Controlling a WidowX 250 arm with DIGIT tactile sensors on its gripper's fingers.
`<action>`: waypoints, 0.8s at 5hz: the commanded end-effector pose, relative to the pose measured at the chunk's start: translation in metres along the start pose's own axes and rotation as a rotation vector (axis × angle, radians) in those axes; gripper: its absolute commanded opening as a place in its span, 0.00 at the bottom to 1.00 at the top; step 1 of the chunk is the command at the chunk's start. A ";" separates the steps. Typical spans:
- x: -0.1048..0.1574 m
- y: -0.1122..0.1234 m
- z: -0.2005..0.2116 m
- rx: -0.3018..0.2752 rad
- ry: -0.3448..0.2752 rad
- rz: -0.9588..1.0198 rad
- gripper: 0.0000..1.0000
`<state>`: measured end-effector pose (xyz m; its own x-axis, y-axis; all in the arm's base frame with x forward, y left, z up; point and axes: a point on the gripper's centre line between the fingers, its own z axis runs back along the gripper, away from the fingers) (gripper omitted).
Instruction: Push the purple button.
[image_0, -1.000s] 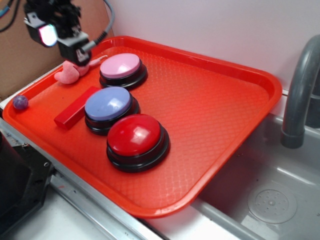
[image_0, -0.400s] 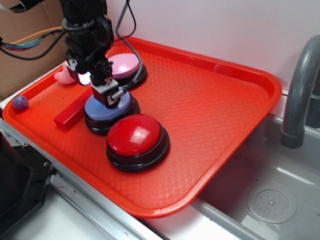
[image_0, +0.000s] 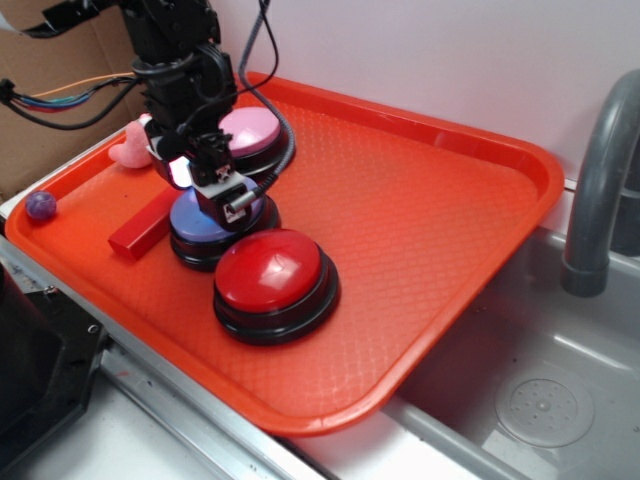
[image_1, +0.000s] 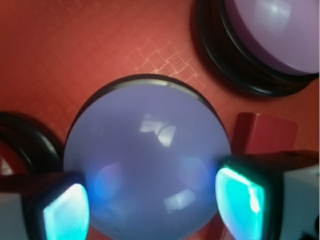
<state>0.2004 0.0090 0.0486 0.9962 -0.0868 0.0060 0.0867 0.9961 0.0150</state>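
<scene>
The purple button (image_0: 188, 216) is a glossy bluish-purple dome on a black base, in the middle of a row of three on the red tray (image_0: 430, 210). My gripper (image_0: 216, 188) hangs right over it and hides most of its top in the exterior view. In the wrist view the purple button (image_1: 147, 150) fills the centre, very close. My gripper (image_1: 152, 205) is open, with one glowing cyan pad at each side of the dome. Nothing is held. Whether the fingers touch the dome does not show.
A pink-lilac button (image_0: 252, 128) sits behind and a red button (image_0: 268, 268) in front. A red block (image_0: 140, 230), a pink toy (image_0: 128, 150) and a small purple ball (image_0: 41, 205) lie at the tray's left. A sink (image_0: 540, 400) and grey faucet (image_0: 600, 180) are to the right.
My gripper came from the tray's back left corner to above the purple button, then sank lower and slightly nearer the red button. The buttons and block stayed put.
</scene>
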 end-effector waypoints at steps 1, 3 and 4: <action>0.000 0.007 0.056 0.035 -0.171 -0.027 1.00; -0.004 0.011 0.074 -0.135 -0.189 -0.072 1.00; -0.008 0.006 0.086 -0.063 -0.146 -0.049 1.00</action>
<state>0.1838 0.0114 0.1214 0.9886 -0.1139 0.0981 0.1210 0.9901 -0.0705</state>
